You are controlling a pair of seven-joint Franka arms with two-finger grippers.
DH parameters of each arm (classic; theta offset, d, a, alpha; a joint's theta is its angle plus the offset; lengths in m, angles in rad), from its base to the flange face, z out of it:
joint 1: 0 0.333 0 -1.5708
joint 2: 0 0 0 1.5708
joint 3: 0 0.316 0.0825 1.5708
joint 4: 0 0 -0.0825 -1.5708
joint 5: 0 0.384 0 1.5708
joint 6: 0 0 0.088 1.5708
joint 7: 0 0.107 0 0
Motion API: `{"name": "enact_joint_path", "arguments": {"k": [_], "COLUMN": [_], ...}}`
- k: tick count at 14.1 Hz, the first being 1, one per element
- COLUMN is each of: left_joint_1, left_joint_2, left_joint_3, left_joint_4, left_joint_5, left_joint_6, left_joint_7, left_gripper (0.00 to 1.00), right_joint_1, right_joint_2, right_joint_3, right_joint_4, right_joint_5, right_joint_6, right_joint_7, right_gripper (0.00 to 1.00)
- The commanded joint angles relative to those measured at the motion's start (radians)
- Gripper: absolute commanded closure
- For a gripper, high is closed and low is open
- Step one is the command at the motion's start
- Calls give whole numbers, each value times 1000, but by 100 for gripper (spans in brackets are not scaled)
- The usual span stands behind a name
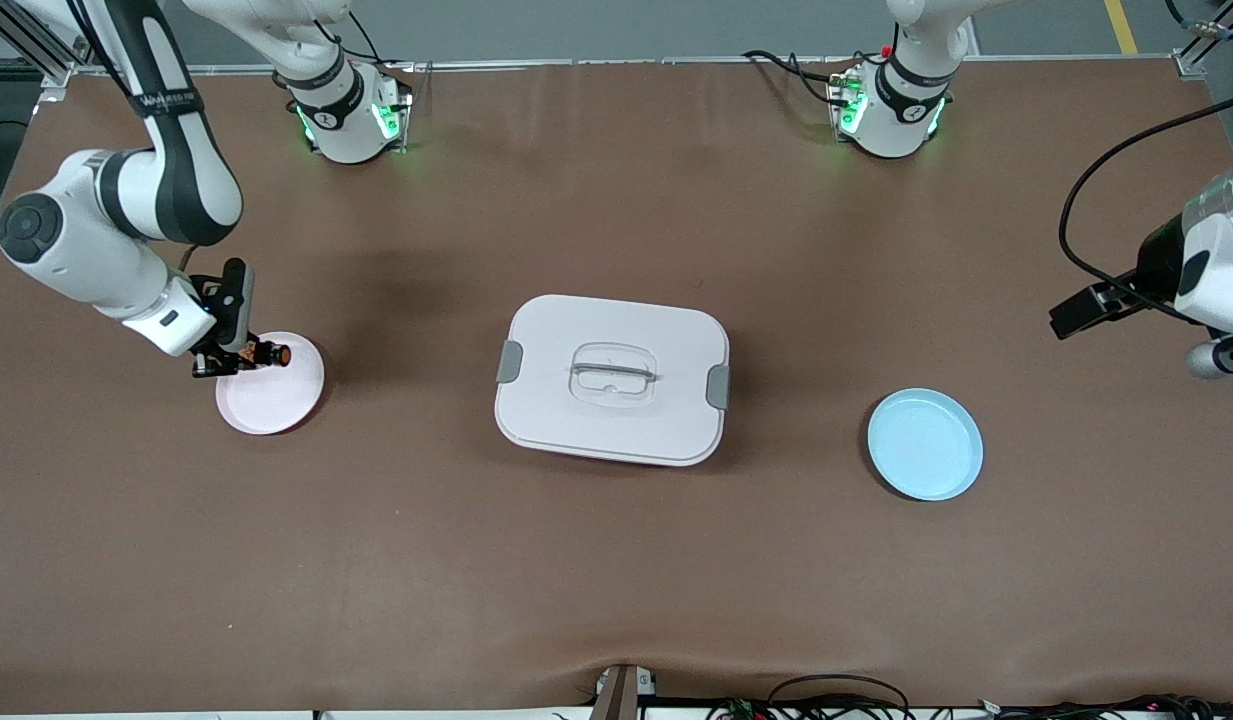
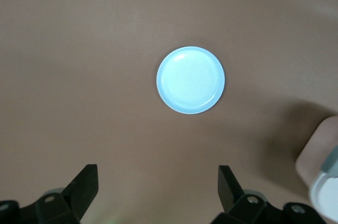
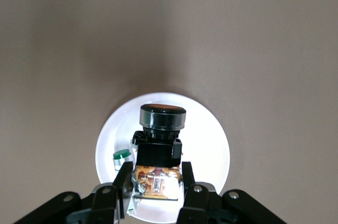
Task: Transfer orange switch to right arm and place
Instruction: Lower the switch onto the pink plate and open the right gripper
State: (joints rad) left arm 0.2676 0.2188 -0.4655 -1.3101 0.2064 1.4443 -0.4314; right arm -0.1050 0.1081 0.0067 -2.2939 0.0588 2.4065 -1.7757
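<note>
The orange switch (image 1: pixel 267 354) is a small black push-button with a round orange face. My right gripper (image 1: pixel 224 362) is shut on its orange-metallic rear and holds it well above the pink plate (image 1: pixel 272 402), at the edge nearer the robots. In the right wrist view the switch (image 3: pixel 160 135) sits between the fingers of the right gripper (image 3: pixel 156 175), over the plate (image 3: pixel 210 140). It does not touch the plate. My left gripper (image 1: pixel 1078 313) waits open and empty, high over the left arm's end of the table, and also shows in the left wrist view (image 2: pixel 158 183).
A small whitish piece with a green tip (image 3: pixel 122 158) lies on the pink plate beside the switch. A white lidded box (image 1: pixel 612 378) stands mid-table. An empty blue plate (image 1: pixel 924 443) lies toward the left arm's end and shows in the left wrist view (image 2: pixel 190 80).
</note>
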Motion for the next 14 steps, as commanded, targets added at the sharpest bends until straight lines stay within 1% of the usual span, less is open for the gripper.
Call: {"name": "enact_joint_path", "arguments": {"k": [1, 2, 4, 5, 6, 8, 14], "left_joint_1": [-117, -163, -240, -264, -277, -275, -278], "left_joint_2": [-100, -119, -163, -188, -203, -207, -208], "left_joint_3": [183, 252, 362, 404, 427, 423, 413], "left_joint_4": [-84, -102, -151, -187, -207, -210, -202], "left_joint_5": [-62, -83, -113, -142, -160, -163, -163], "left_joint_6": [-1, 2, 22, 50, 62, 62, 62], "left_joint_7": [130, 163, 248, 281, 290, 290, 287], "left_gripper": [0, 0, 0, 0, 0, 0, 0], "right_joint_1": [-57, -67, -73, -85, -97, -110, -120], "right_joint_2": [86, 111, 142, 160, 183, 215, 255], "right_joint_3": [18, 18, 18, 18, 19, 19, 21], "right_joint_4": [14, 17, 25, 45, 63, 85, 86], "right_joint_5": [-17, -17, -16, -14, -13, -2, 10], "right_joint_6": [86, 114, 140, 137, 135, 132, 141], "right_joint_7": [-51, -53, -51, -51, -50, -42, -5], "right_gripper": [100, 100, 100, 100, 100, 100, 100]}}
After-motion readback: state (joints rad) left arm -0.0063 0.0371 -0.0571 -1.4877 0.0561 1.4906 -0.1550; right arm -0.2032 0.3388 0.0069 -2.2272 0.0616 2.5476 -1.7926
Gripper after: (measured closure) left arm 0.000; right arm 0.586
